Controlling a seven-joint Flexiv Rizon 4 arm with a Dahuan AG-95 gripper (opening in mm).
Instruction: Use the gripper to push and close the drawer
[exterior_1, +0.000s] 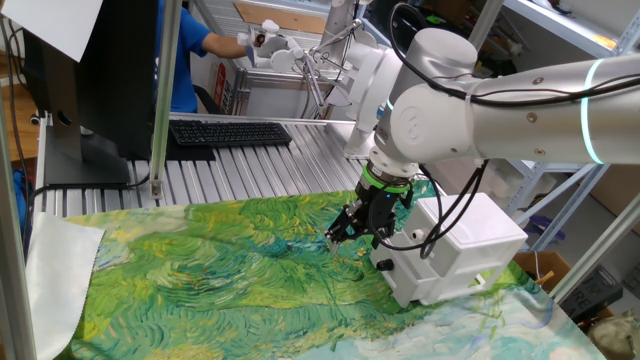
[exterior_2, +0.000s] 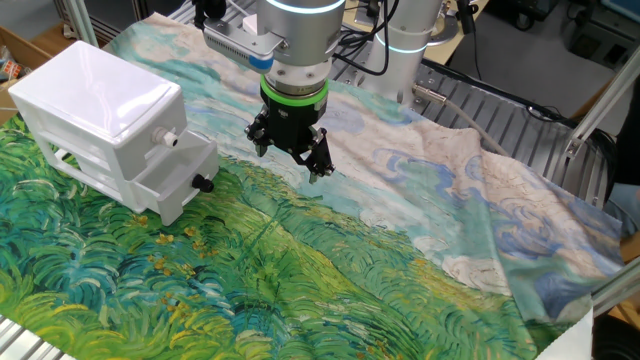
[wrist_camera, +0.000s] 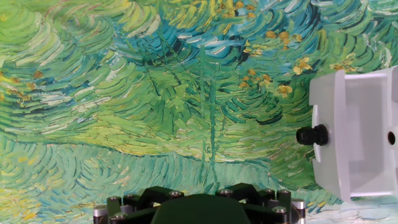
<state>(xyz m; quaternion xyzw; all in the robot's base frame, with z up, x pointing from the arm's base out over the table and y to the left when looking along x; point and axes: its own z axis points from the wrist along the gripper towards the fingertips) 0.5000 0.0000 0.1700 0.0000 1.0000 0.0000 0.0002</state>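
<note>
On the painted green-and-blue cloth (exterior_2: 330, 270) that covered the table, my claw (exterior_2: 291, 148) hung well above the fabric, with its black fingers pointing down and the green ring (exterior_2: 294, 96) at its wrist plainly seen. Its fingertips stood wide apart and nothing lay between them; I had hold of nothing, though I could not tell exactly how wide the gap was. Beside the claw stood the white box (exterior_2: 95, 85) with two drawers. The drawer (exterior_2: 180, 175), the lower of the two, stuck out from the front of the box, its black knob (exterior_2: 204, 183) facing the open cloth. The upper drawer (exterior_2: 150, 140) sat further in, with its own small knob (exterior_2: 171, 138) above and behind the lower one.

From the other fixed view, the drawer lay near my claw but apart from it, with a strip of bare cloth between the knob and the nearest finger. From one fixed view, my claw (exterior_1: 362, 222) hovered close to the front corner of the box (exterior_1: 470, 235), and the lower knob (exterior_1: 383, 265) showed just below and beside the fingers. From the hand view, the drawer (wrist_camera: 354, 134) filled the right edge, pulled out so that its hollow inside faced the camera, and its knob (wrist_camera: 313, 135) pointed left across the cloth (wrist_camera: 155, 93). The dark base of my hand (wrist_camera: 199, 208) and its spread fingers showed at the bottom there.
</note>
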